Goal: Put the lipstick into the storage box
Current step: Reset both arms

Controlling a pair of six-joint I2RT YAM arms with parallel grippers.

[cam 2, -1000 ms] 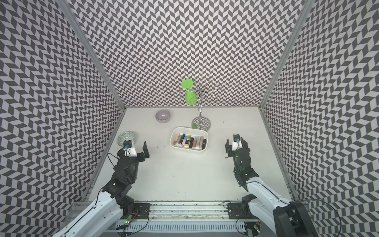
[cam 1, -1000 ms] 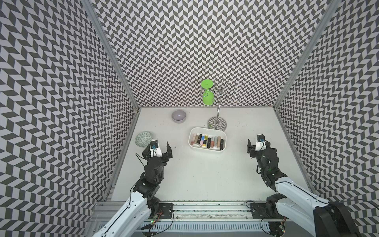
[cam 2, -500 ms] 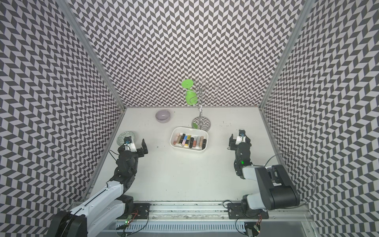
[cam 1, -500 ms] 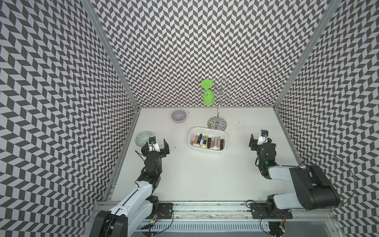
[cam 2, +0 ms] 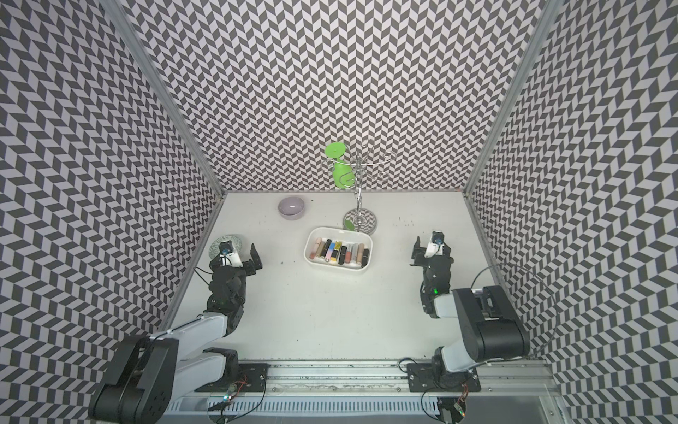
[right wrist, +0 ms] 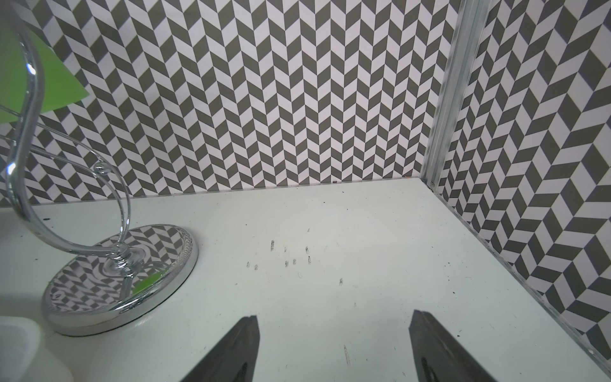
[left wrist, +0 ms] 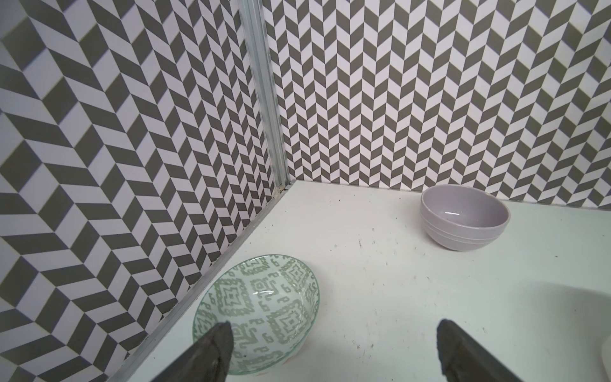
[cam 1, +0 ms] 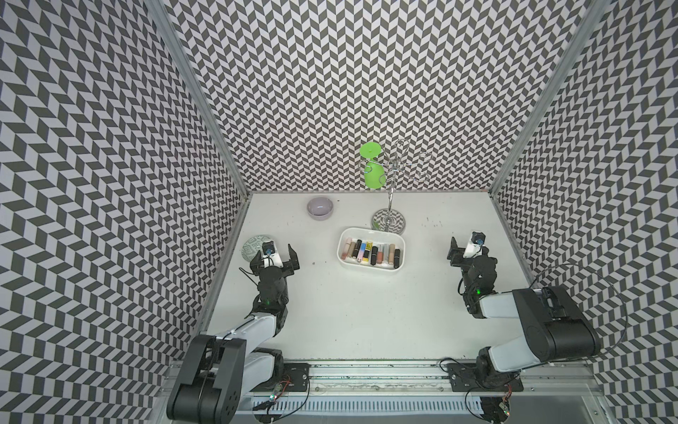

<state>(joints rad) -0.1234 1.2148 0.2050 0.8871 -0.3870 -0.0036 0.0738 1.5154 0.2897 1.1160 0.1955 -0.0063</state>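
The storage box (cam 1: 340, 253) (cam 2: 307, 254), a white shallow tray, stands in the middle of the table in both top views. Several lipsticks (cam 1: 372, 252) (cam 2: 339, 252) lie side by side inside it. My left gripper (cam 1: 274, 258) (cam 2: 236, 257) (left wrist: 334, 330) hovers open and empty to the left of the box, just in front of a green-patterned plate. My right gripper (cam 1: 469, 250) (cam 2: 432, 250) (right wrist: 334, 320) stands open and empty to the right of the box, over bare table. A white corner of the box (right wrist: 18, 344) shows in the right wrist view.
A green-patterned plate (cam 1: 251, 245) (left wrist: 261, 297) sits by the left wall. A grey bowl (cam 1: 320, 207) (left wrist: 463, 218) is at the back left. A chrome stand (cam 1: 389, 220) (right wrist: 122, 274) with a green cup (cam 1: 371, 172) rises right behind the box. Patterned walls close three sides.
Both arms have folded down and back, so their elbows now show near the front rail. The grippers stay open and almost where they were; the right one has shifted slightly back.
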